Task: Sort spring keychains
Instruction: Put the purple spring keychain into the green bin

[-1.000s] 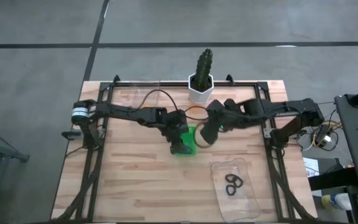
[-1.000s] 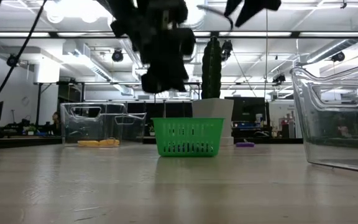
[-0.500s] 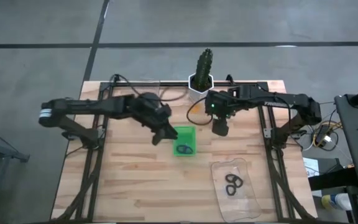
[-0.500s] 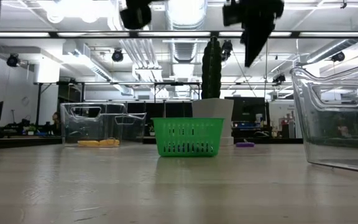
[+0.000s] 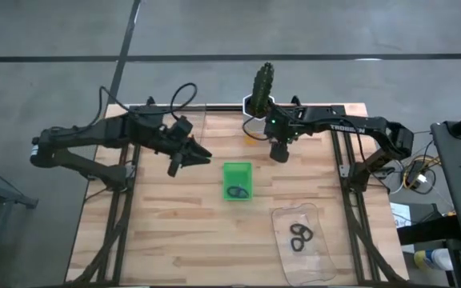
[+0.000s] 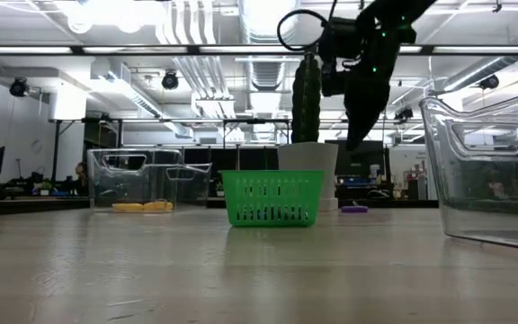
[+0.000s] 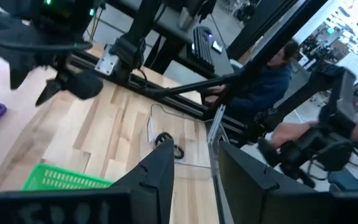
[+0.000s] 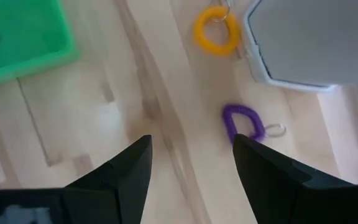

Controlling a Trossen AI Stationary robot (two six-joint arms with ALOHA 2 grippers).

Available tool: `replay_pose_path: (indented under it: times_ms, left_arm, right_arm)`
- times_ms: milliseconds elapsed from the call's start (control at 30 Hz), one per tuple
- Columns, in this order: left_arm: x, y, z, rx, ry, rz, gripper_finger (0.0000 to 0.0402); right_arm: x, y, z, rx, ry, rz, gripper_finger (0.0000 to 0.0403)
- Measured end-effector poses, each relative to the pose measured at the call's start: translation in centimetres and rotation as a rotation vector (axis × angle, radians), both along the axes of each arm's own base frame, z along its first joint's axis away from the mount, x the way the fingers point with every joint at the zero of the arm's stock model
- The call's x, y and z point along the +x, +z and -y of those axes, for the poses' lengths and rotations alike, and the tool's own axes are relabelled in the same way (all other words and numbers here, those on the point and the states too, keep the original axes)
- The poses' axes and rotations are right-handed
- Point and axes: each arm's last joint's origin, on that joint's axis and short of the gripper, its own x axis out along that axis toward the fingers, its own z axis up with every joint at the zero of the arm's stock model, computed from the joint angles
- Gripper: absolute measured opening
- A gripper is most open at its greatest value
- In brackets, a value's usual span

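My right gripper point(image 8: 191, 168): hung spread over the purple keychain point(image 8: 243, 124), lined up for a grab
Orange keychain point(image 8: 216, 30): top of frame, touching the white pot point(image 8: 316, 43)
My left gripper point(image 5: 200, 156): parked left-centre, spread, empty

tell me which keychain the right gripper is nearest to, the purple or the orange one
The purple keychain: it lies just ahead of the open right gripper, while the orange keychain sits farther off.

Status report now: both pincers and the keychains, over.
Right pincer open above purple keychain, orange keychain beside. Left pincer open, empty, left of green tray. Nothing in the way.
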Motion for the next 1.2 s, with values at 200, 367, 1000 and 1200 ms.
replay_pose_path:
  times_ms: [200,367,1000,1200]
  left_arm:
    - [-0.4,0.2,0.0,-0.005,0.002,0.011,0.0117]
    - [-0.1,0.0,0.0,-0.003,0.002,0.0,0.0117]
    - [0.0,-0.1,-0.1,0.007,0.05,-0.011,0.0117]
    - [0.0,-0.1,-0.1,0.006,0.05,-0.01,0.0117]
  right_arm:
    - [-0.4,-1.8,1.6,-0.018,-0.07,0.07,0.0219]
    - [-0.9,-3.0,2.6,0.039,-0.154,0.053,0.0219]
    - [-3.0,-3.7,6.0,0.454,-1.181,0.228,0.0219]
    - [-3.4,-5.7,6.1,0.441,-1.321,0.148,0.0219]
